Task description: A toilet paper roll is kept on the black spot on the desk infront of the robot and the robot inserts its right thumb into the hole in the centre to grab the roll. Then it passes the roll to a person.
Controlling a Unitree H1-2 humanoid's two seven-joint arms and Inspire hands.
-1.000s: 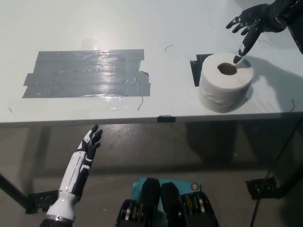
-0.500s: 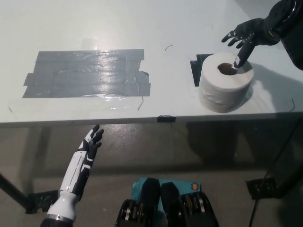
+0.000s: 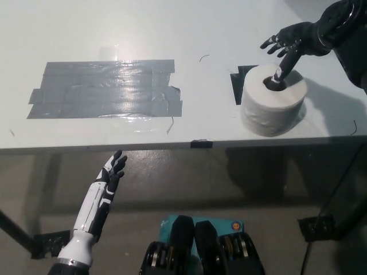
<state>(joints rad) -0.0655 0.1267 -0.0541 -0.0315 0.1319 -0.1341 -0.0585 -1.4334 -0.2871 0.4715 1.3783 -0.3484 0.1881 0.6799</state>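
Note:
A white toilet paper roll stands upright on a black tape spot near the desk's right front edge. My black right hand hovers over the roll's far side, fingers spread, with its thumb reaching down into the brown centre hole. The hand is open and the roll rests on the desk. My white left hand hangs open below the desk's front edge at the lower left, holding nothing.
A large patch of grey tape covers the left part of the white desk. The desk's front edge runs across the middle of the picture, with dark floor below it.
My right hand has shifted left and down over the roll, and its thumb has gone from the rim into the centre hole. The roll and my left hand have stayed put.

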